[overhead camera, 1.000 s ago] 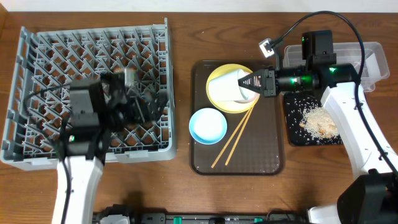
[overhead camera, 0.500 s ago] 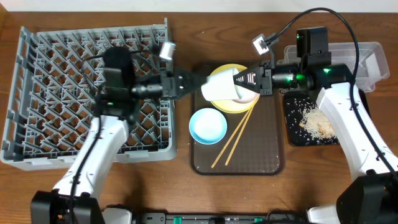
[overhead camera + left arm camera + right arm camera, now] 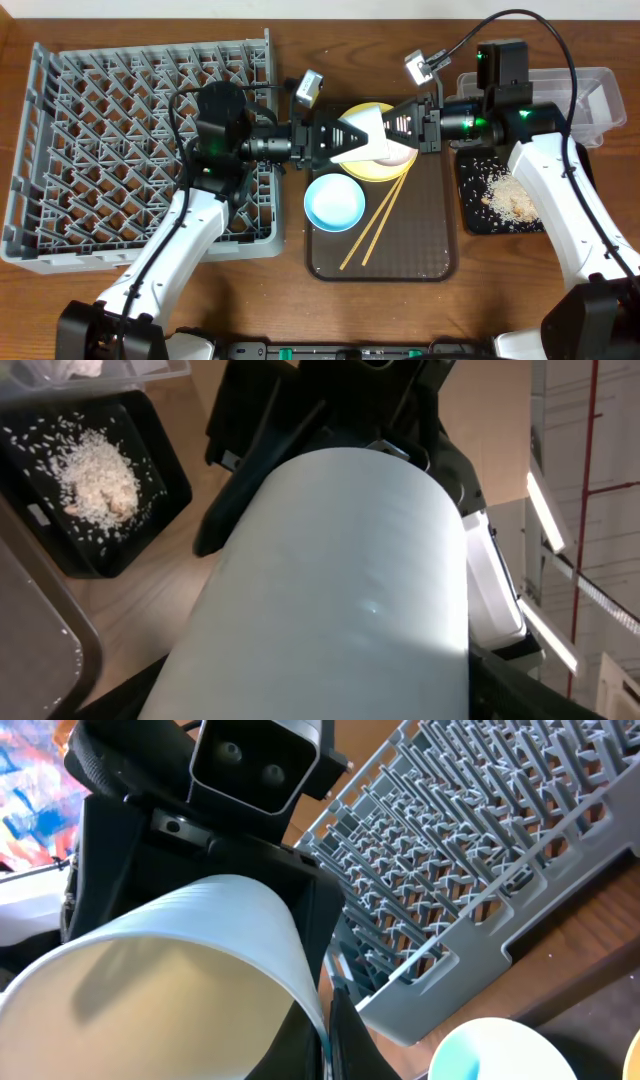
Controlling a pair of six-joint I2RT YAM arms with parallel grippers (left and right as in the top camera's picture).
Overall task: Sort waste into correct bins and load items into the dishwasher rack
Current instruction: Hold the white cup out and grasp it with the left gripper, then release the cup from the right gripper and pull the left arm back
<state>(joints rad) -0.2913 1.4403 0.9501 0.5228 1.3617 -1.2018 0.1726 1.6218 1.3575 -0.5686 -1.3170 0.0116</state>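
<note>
My right gripper (image 3: 392,135) (image 3: 327,1030) is shut on the rim of the white bowl (image 3: 362,138) (image 3: 170,970). It holds the bowl on its side above the yellow plate (image 3: 352,166). My left gripper (image 3: 332,143) (image 3: 320,705) is open, with a finger on each side of the bowl's base (image 3: 340,580). The light blue bowl (image 3: 334,202) (image 3: 490,1050) and the chopsticks (image 3: 375,220) lie on the brown tray (image 3: 430,250). Rice scraps (image 3: 515,195) (image 3: 95,465) lie in the black tray (image 3: 466,205). The small cup and the snack wrapper are out of view.
The grey rack (image 3: 100,150) (image 3: 480,850) fills the left side and nothing shows in it. The clear tub (image 3: 603,95) (image 3: 150,370) stands at the far right behind the black tray, with crumpled white wrapper (image 3: 70,368) in it.
My left arm swung from over the rack to the right and brought its open fingers around the white bowl's base. My right gripper stayed put, holding the bowl.
</note>
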